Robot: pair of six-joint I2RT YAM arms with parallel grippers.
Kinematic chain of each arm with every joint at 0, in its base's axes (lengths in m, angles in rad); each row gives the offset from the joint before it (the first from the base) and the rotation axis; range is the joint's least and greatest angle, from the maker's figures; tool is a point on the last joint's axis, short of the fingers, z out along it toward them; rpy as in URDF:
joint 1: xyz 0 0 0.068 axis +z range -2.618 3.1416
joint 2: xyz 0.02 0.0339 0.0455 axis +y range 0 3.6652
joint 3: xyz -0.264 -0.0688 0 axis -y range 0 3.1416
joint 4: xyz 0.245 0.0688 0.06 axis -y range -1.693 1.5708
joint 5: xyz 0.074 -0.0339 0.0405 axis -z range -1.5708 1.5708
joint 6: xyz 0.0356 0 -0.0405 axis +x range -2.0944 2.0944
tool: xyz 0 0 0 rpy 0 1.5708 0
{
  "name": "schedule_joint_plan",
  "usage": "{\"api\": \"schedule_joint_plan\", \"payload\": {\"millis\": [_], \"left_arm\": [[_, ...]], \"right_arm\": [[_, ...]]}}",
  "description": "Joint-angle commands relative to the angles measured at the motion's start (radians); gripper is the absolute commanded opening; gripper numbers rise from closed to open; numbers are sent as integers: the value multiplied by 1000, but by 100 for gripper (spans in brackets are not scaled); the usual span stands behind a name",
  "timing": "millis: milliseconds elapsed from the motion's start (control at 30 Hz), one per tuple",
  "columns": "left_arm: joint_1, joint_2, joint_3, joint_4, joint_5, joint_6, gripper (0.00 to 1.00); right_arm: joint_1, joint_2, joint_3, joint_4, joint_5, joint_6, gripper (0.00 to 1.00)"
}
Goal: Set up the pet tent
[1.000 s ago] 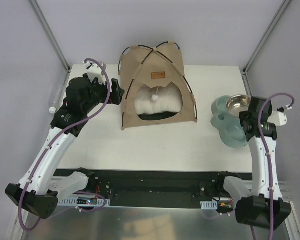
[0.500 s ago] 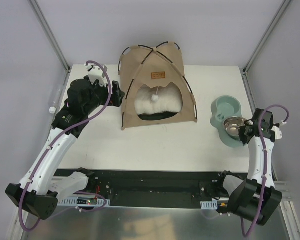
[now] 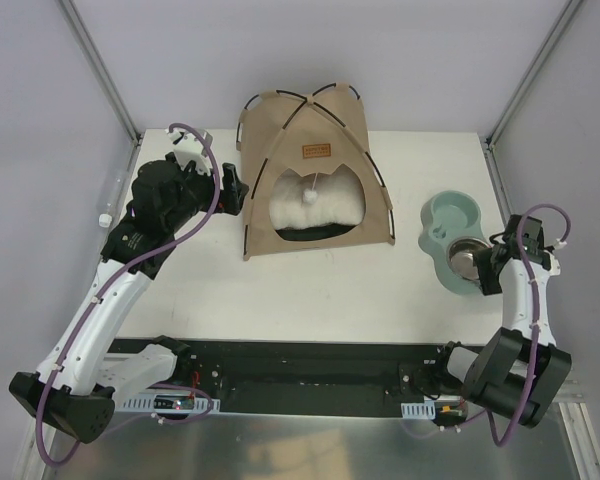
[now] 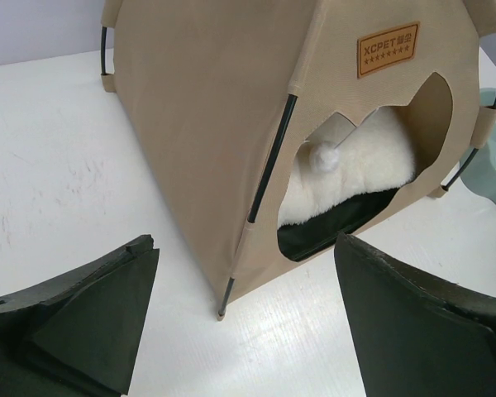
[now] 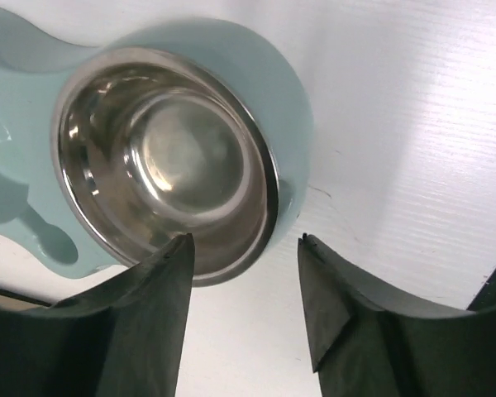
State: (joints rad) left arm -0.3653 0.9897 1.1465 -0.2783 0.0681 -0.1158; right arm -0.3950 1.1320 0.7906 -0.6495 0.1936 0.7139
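The pet tent point(image 3: 280, 140) stands upright at the back middle of the table, tan with thin black poles, a brown label point(image 3: 317, 150) and a white pompom point(image 3: 308, 196) hanging in its arched doorway. A cream pillow point(image 3: 325, 208) lies inside. My left gripper point(image 3: 237, 190) hovers just left of the tent, open and holding nothing. In the left wrist view the tent point(image 4: 207, 107) fills the frame ahead of the left gripper point(image 4: 244, 241), its corner pole foot between the spread fingers. My right gripper point(image 3: 485, 268) is open at the near rim of a steel bowl point(image 5: 165, 157).
A teal double feeder point(image 3: 450, 215) sits at the right edge of the table, with the steel bowl point(image 3: 467, 260) in its near recess and the far recess bare. In the right wrist view the feeder point(image 5: 289, 107) rings the bowl. The black base rail point(image 3: 310, 375) runs along the near edge.
The right gripper lowered the steel bowl from above the feeder into the near recess, then opened and let go. The left arm has hardly moved.
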Motion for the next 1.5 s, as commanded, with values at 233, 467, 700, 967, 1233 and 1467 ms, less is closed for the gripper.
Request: {"api": "schedule_joint_plan", "payload": {"millis": [233, 467, 700, 967, 1233, 1467], "left_arm": [[3, 52, 77, -53, -149, -12, 92], [75, 151, 200, -171, -303, -41, 93], [328, 296, 370, -301, -307, -33, 93], [473, 565, 386, -292, -465, 185, 91], [555, 751, 354, -256, -542, 284, 66], [614, 901, 372, -228, -530, 406, 64]], "right_arm": [[-1, -3, 183, -139, 161, -90, 86], [67, -31, 255, -131, 147, -97, 87], [79, -11, 320, -124, 98, -83, 87], [84, 49, 403, -118, 37, -76, 85], [97, 68, 429, -110, 18, -59, 83], [99, 86, 467, -176, -34, -5, 82]]}}
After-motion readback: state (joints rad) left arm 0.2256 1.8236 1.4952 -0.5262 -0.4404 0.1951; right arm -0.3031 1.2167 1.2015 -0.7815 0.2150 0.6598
